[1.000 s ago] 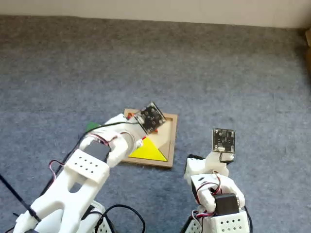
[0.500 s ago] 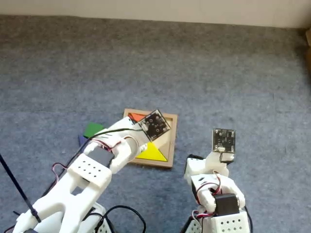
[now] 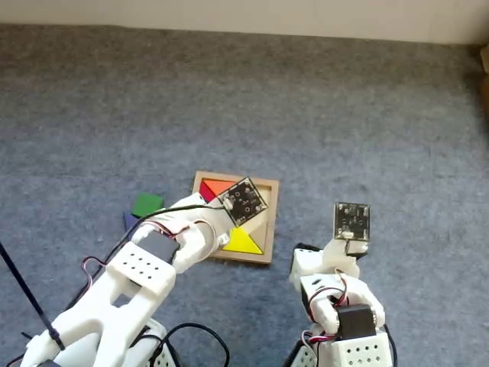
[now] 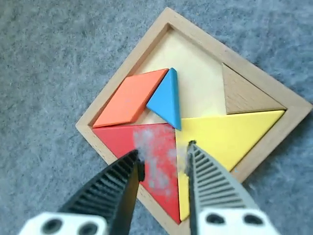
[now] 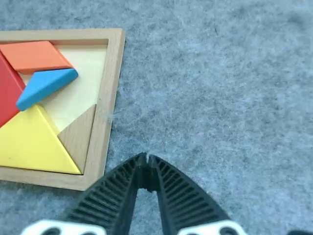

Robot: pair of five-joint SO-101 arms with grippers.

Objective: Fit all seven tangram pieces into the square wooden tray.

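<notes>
Left claw (image 4: 164, 152) has swung across the wooden tray (image 4: 127, 72), narrowly parted, empty, over the red triangle (image 4: 159, 186). The askew blue triangle (image 4: 166, 100) may block the green piece (image 3: 147, 205) waiting beside the tray.

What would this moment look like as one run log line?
left jaws: open over red triangle | right jaws: shut over carpet beside tray | outside tray: green piece, dark blue piece

Bright, soft, even light throughout; shadows are faint and diffuse
</notes>
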